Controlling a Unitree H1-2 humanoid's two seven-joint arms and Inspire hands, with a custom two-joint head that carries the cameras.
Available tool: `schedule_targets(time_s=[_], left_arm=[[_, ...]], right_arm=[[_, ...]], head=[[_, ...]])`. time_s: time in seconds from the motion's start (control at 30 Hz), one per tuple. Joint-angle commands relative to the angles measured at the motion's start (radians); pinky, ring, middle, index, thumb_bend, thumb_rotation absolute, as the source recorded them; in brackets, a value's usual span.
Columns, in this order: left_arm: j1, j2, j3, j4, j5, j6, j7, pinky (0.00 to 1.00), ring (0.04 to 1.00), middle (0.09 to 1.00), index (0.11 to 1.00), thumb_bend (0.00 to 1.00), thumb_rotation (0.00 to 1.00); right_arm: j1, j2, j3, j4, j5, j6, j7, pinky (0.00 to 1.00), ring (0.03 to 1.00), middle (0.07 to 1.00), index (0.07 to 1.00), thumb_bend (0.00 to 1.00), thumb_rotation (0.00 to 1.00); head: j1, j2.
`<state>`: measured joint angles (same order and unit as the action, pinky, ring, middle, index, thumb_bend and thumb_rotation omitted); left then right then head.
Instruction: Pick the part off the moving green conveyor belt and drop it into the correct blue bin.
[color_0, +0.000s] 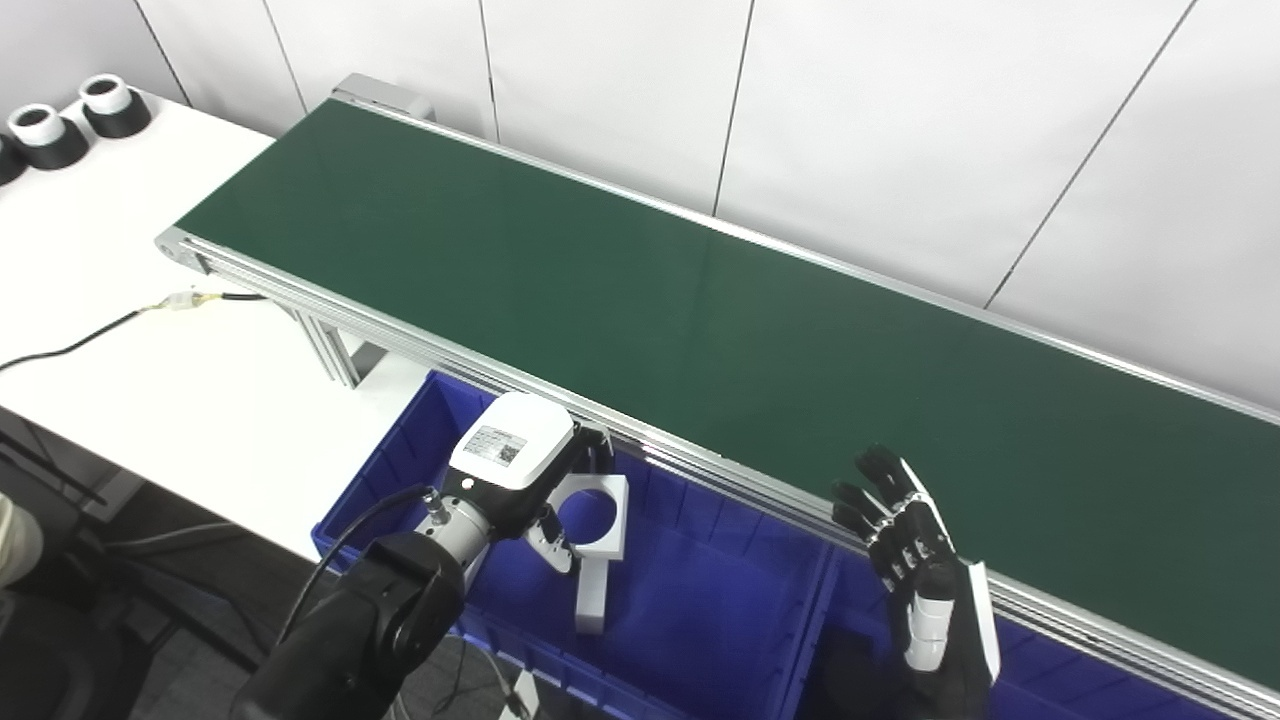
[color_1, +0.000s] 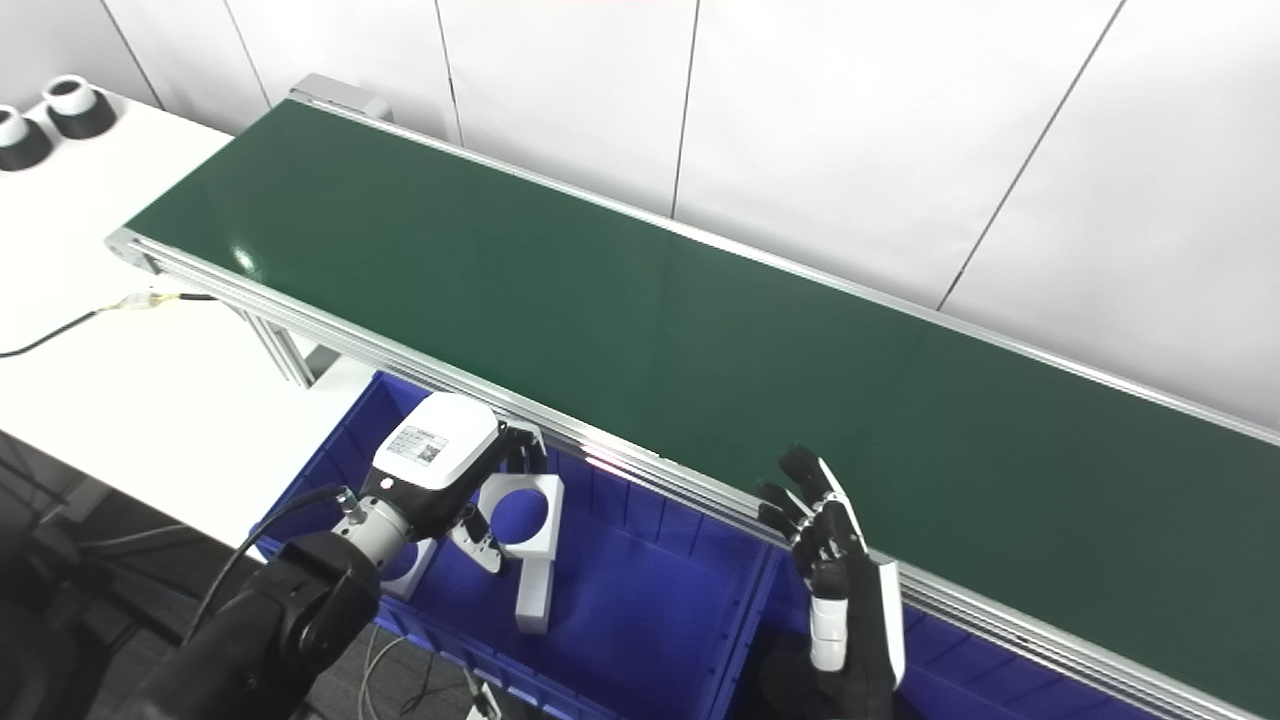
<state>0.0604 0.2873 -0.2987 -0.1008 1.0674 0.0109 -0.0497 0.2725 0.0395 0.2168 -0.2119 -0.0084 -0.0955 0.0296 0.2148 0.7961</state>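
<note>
The green conveyor belt (color_0: 700, 330) runs diagonally from far left to near right and carries no part. My left hand (color_0: 515, 470) is shut on a white part (color_0: 598, 560) with a round hole, holding it over the left blue bin (color_0: 700, 610) just below the belt's near rail. A separate long block lies in the bin. My right hand (color_0: 915, 560) stands open with fingers upright, holding nothing, at the belt's near rail above the right blue bin (color_0: 1050, 690).
A pale part (color_1: 410, 562) lies in the left bin, partly hidden under my left wrist. A white table (color_0: 150, 390) sits to the left with a black cable (color_0: 90, 340) and black-and-white cylinders (color_0: 45, 135) at its far corner. White wall panels stand behind the belt.
</note>
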Motion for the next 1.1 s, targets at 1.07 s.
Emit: schedule_targets(time_s=[1.07], left_arm=[[-0.008, -0.065, -0.058, -0.164, -0.096, -0.115, 0.082, 0.60, 0.657, 0.710, 0.695, 1.00, 0.38]], right_arm=[[-0.003, -0.052, -0.064, 0.009, 0.089, -0.043, 0.037, 0.78, 0.810, 0.886, 0.881, 0.91, 0.98]], head=[[-0.013, -0.021]])
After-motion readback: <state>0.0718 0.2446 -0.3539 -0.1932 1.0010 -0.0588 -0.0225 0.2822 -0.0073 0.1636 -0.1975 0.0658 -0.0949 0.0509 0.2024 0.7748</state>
